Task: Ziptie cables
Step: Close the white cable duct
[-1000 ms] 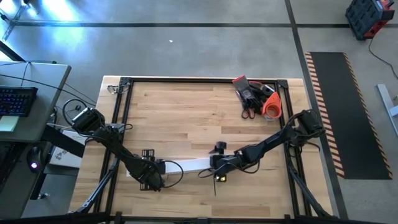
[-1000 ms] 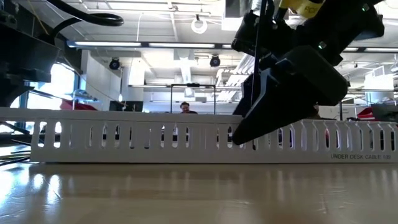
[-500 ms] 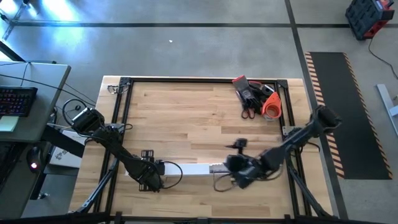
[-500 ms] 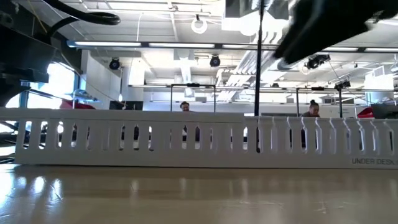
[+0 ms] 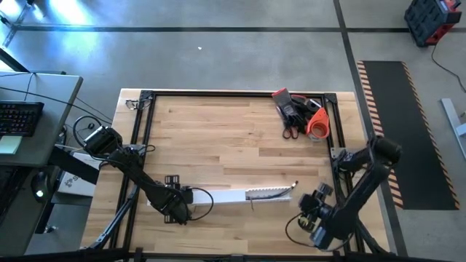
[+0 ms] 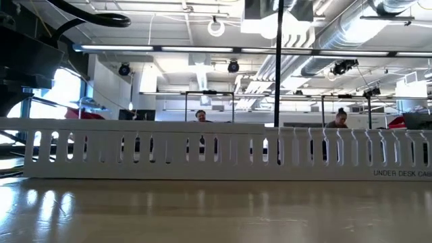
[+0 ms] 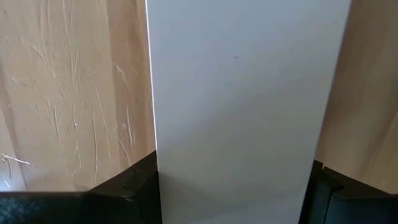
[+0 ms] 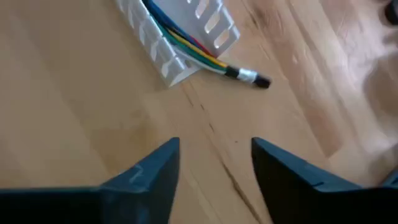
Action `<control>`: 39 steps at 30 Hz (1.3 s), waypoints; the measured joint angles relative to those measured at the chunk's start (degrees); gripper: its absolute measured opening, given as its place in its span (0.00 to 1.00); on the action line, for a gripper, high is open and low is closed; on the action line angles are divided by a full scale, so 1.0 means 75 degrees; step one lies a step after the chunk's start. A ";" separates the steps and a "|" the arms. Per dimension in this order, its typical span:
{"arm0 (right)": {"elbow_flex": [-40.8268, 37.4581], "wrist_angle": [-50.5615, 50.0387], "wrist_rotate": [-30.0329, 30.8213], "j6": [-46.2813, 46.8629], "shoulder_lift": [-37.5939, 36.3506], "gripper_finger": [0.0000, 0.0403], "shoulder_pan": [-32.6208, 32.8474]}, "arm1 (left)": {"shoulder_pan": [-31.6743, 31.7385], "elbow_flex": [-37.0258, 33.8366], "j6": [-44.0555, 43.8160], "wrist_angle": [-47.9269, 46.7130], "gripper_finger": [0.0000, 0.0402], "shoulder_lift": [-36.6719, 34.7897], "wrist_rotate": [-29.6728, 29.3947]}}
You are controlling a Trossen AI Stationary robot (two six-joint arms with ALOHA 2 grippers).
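Observation:
A long white slotted channel (image 5: pixel 226 195) lies along the table's near part; its slotted wall (image 6: pixel 202 148) fills the low view. Inside it lie the cables (image 8: pixel 186 46), a bunch of coloured wires. Their plug end (image 8: pixel 249 76) sticks out of the channel's right end onto the wood. My left gripper (image 5: pixel 175 207) stands over the channel's left end, shut on it. My right gripper (image 5: pixel 314 218) hovers near the table's front right corner, well clear of the channel. It is open (image 8: pixel 216 162), with only bare wood between its fingers. My left gripper pinches the white channel at its left end, one finger (image 7: pixel 134 183) on each long edge (image 7: pixel 163 155). The fingers come from above, pointing down, and lie across the channel. The channel rests flat on the table along its whole length.
A red, black and orange heap of tools (image 5: pixel 298 113) lies at the far right corner. A black frame (image 5: pixel 145 98) runs round the table's edge. Bare wood (image 5: pixel 218 138) spreads across the middle. People (image 6: pixel 200 116) sit in the room far behind.
My right gripper has left the channel's right part and swung toward the table's near right corner, rising out of the low view and turning as it went. The channel's slotted right end now shows uncovered. My left gripper has kept its hold.

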 joint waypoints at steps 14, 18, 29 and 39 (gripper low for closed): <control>-0.0019 0.1025 0.0613 -0.0026 0.1653 0.02 -0.1007 | 0.0000 0.0019 0.0001 0.0563 0.51 0.0006 -0.0254; -0.0032 0.1421 0.0455 -0.0919 0.1653 0.02 -0.1266 | -0.0017 0.0003 0.0078 0.0940 0.50 0.0006 -0.0240; 0.0003 0.1186 0.0417 -0.0799 0.1656 0.00 -0.1190 | 0.0011 -0.0055 -0.0133 0.0671 0.54 0.0006 -0.0205; 0.0741 0.0239 0.1015 -0.0872 0.1155 0.06 -0.0295 | -0.0029 -0.0052 -0.0300 0.0555 0.54 -0.0003 0.0346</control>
